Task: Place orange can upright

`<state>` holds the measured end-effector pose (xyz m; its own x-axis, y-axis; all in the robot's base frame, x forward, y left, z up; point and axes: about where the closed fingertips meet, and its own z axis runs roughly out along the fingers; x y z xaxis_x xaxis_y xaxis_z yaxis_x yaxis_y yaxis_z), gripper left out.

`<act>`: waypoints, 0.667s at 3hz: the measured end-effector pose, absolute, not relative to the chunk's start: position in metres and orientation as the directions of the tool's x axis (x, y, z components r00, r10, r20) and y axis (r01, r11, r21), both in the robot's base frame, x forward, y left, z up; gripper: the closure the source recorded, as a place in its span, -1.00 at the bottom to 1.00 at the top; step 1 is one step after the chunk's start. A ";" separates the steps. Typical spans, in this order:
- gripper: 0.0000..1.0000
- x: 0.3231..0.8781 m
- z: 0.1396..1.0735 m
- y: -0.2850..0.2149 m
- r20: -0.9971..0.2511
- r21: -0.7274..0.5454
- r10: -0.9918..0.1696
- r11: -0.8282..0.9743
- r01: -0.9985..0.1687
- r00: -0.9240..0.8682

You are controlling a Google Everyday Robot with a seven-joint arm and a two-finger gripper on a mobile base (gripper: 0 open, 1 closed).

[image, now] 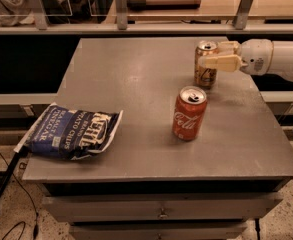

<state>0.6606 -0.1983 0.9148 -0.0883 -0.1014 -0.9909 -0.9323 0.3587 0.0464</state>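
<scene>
The orange can (205, 73) stands upright on the grey table (136, 84) at the far right, its silver top up. My gripper (207, 55) reaches in from the right at the can's upper half. One cream finger (220, 62) crosses the front of the can and the other finger (229, 46) lies behind it, and the gripper is opening around the can. The white wrist (266, 58) extends off the right edge.
A red Coca-Cola can (189, 113) stands upright just in front of and slightly left of the orange can. A blue chip bag (71, 130) lies flat at the table's front left corner. A railing and shelf (136, 28) run behind the table.
</scene>
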 end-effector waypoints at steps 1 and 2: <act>-1.00 0.658 0.912 -0.196 -0.992 0.049 -0.092 0.358 -0.932 -0.087; -1.00 0.657 0.912 -0.195 -0.992 0.048 -0.092 0.358 -0.932 -0.086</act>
